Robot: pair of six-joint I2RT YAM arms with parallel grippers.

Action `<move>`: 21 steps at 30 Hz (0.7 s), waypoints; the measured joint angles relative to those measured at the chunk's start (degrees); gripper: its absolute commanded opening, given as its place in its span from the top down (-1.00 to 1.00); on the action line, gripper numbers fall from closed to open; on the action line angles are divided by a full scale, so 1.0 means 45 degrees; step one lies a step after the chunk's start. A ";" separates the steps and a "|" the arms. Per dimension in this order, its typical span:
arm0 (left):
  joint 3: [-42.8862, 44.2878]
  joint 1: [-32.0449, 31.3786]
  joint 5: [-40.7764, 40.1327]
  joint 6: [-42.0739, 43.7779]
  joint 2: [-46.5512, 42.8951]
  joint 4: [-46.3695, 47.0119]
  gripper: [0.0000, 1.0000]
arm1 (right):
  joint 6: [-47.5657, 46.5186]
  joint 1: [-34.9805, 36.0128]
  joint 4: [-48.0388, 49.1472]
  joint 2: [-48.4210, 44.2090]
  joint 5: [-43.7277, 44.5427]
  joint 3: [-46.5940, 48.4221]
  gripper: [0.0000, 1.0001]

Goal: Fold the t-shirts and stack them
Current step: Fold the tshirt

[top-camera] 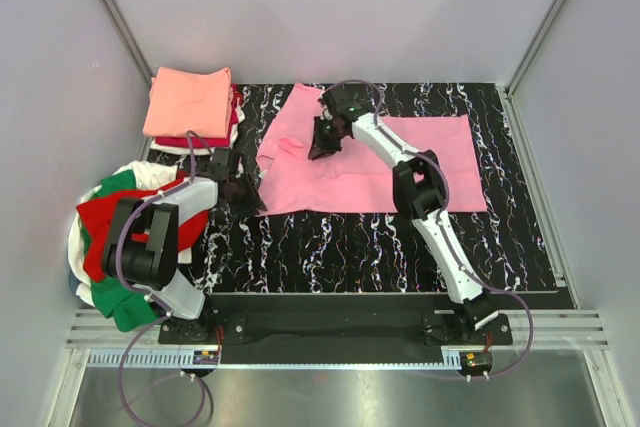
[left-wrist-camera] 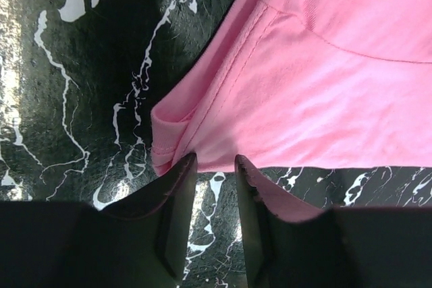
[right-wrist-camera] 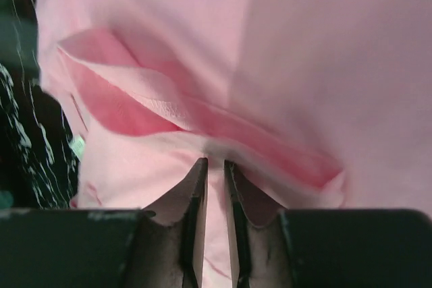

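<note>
A bubblegum pink t-shirt (top-camera: pixel 420 162) lies spread flat on the black marbled mat (top-camera: pixel 330 247). My right gripper (top-camera: pixel 323 147) stands over its left part beside a turned-up sleeve. In the right wrist view its jaws (right-wrist-camera: pixel 214 162) are nearly together, just short of a raised fold of the pink cloth (right-wrist-camera: pixel 304 52). My left gripper (top-camera: pixel 247 190) is at the shirt's near-left corner. In the left wrist view the fingertips (left-wrist-camera: pixel 216 160) touch the hem of the pink shirt (left-wrist-camera: pixel 324 99), with bare mat showing in the gap between them.
A folded stack stands at the back left, with a salmon-orange tee (top-camera: pixel 188 100) on top and a red one (top-camera: pixel 200 142) beneath. A loose heap of red (top-camera: pixel 95 232), green (top-camera: pixel 115 302) and white (top-camera: pixel 150 175) tees lies left of the mat, by the left arm. Grey walls enclose the table.
</note>
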 measured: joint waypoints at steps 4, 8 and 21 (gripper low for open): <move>-0.0311 -0.0005 0.0063 -0.0005 -0.0214 0.0355 0.29 | 0.0000 -0.1049 -0.0117 0.1205 0.0291 0.2157 0.31; -0.0330 -0.0005 0.0083 0.0019 -0.0233 0.0364 0.29 | 0.0277 -0.1875 0.0942 0.1783 0.1156 0.3109 -0.31; 0.4289 0.0039 -0.1331 0.1486 0.0432 -0.3546 -0.22 | 0.0699 -0.2147 0.5445 -0.5061 0.1365 -0.3614 -0.71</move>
